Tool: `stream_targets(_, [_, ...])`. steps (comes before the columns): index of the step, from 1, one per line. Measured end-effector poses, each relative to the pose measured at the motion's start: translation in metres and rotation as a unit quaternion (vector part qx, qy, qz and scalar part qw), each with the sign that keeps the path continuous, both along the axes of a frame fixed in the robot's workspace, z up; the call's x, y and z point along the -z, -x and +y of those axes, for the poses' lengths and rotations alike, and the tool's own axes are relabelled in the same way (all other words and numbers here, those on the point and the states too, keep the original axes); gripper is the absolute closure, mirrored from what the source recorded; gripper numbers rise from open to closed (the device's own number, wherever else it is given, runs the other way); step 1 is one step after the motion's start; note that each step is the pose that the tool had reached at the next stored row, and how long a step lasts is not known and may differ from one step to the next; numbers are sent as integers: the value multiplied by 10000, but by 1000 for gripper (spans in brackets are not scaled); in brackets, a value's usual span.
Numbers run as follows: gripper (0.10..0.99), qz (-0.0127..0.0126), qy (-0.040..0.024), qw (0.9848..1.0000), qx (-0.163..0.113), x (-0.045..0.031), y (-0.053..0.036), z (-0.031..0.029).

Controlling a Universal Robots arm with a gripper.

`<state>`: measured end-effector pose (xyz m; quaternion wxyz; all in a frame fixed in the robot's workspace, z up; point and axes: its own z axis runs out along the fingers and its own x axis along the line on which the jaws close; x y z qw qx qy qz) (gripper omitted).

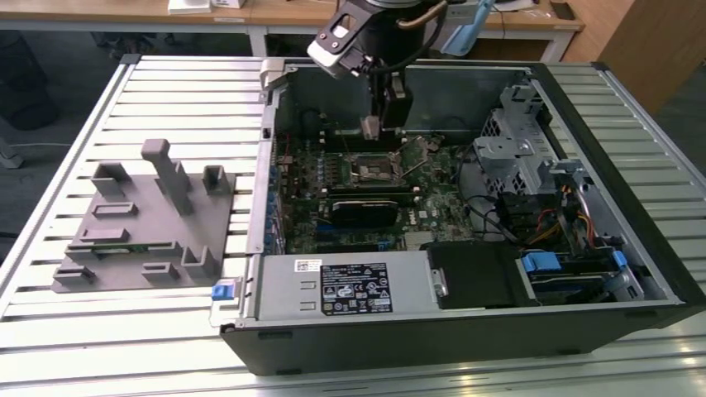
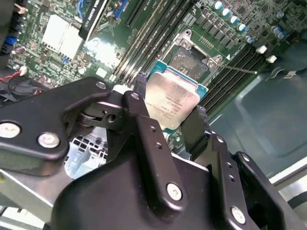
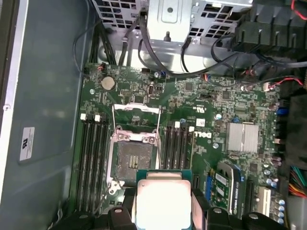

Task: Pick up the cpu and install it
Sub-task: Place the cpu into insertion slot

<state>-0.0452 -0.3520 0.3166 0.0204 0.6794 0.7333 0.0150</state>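
My gripper (image 1: 371,129) hangs inside the open computer case, shut on the cpu (image 1: 371,126). The cpu (image 2: 171,98) is a thin square chip with a pale silver top and a green edge, clamped by two black fingers (image 2: 140,85) on opposite sides. It is held in the air above the motherboard, apart from the black square socket (image 1: 373,169). In the first wrist view the cpu (image 3: 163,201) lies just beside the open socket (image 3: 136,160), whose metal frame (image 3: 135,117) is flipped up. The second wrist view shows the socket (image 2: 189,60) just past the chip.
The black case (image 1: 464,331) lies open on a slatted metal table (image 1: 165,91). A grey plastic fixture (image 1: 144,219) stands on the exterior view's left. Memory slots (image 3: 93,158) flank the socket. A drive cage (image 1: 518,149), cables and a power supply (image 1: 347,285) crowd the case.
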Motion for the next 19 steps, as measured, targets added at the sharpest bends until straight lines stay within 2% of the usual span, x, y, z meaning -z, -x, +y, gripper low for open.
stream_targets(3, [545, 0, 0, 10000, 0, 54, -2, 12])
stream_targets(9, [545, 0, 0, 10000, 0, 112, -2, 37])
stream_targets(14, [545, 0, 10, 10000, 0, 170, -5, 110])
stream_targets(19, [545, 2, 15, 10000, 0, 257, -11, 171])
